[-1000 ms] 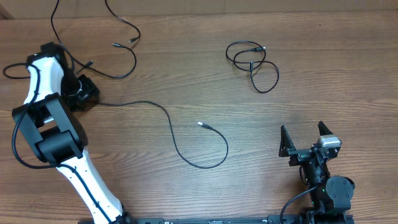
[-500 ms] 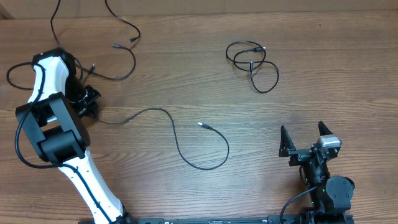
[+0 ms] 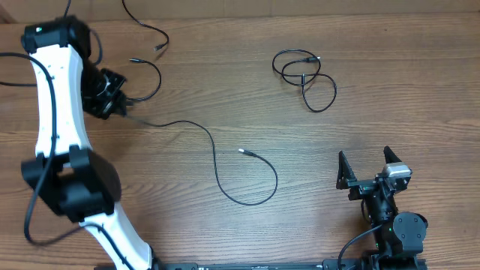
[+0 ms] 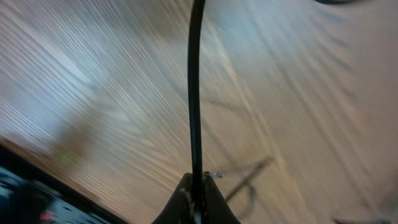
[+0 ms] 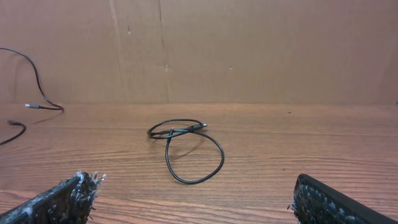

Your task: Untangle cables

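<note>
Left pincer (image 3: 116, 103) just clamped shut on long thin black cable (image 3: 215, 166); arm lifted at far left, dragging slack across wooden tabletop (image 3: 390, 97). We judge strand being pulled clear. Knotted black cable loop (image 3: 304, 75) far right untouched; right pincer (image 3: 364, 152) gapes, idle.

A robotics lab; left arm (image 3: 58, 112) and right arm (image 3: 395, 225) mounted at a wood-grain tabletop (image 3: 390, 90); plain cardboard wall (image 5: 249, 50) behind it.
</note>
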Available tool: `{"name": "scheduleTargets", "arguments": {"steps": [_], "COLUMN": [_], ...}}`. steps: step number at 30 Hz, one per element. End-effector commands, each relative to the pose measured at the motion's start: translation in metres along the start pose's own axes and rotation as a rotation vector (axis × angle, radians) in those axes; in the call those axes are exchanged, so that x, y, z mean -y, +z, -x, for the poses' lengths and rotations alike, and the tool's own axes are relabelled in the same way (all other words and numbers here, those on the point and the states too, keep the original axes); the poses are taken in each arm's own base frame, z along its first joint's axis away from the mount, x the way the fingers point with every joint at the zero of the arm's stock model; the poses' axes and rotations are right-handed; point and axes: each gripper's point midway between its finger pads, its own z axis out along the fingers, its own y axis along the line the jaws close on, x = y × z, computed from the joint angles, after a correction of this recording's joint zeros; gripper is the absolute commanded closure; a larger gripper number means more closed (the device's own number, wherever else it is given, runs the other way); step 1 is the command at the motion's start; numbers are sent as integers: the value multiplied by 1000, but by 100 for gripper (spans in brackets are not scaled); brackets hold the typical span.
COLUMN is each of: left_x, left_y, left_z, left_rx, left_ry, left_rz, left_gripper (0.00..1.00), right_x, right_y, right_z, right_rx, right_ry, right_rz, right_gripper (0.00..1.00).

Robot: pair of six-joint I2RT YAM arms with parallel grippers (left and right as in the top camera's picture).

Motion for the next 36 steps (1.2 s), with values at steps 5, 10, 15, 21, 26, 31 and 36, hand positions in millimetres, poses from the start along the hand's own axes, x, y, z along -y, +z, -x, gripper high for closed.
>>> {"name": "scheduleTargets", "arguments": {"steps": [5, 10, 15, 21, 26, 31, 36], "left_x": [26, 40, 57, 97, 110, 105, 103], "left_y": [-88, -96, -69, -16, 29, 61, 74], "left_z": [-55, -97, -118, -156, -186, -201, -157], "left_rx": [96, 137, 216, 155, 35, -102, 3], "left_ry": [12, 222, 415, 751, 991, 1154, 1131], "left_rz": [-322, -339, -211, -139, -79, -31, 90], "left_gripper": [96, 96, 96, 96, 96, 76, 34], "right_x": [2, 2, 2, 2, 2, 2, 2], "right_y": [0, 0, 0, 0, 0, 0, 0], "right_z": [-2, -2, -2, -2, -2, -2, -2], "right_rx": [3, 3, 3, 3, 3, 3, 3], "right_ry": [-5, -5, -5, -5, -5, -5, -5], "right_rz": [-11, -11, -11, -11, -11, -11, -11], "right_gripper": [0, 0, 0, 0, 0, 0, 0]}}
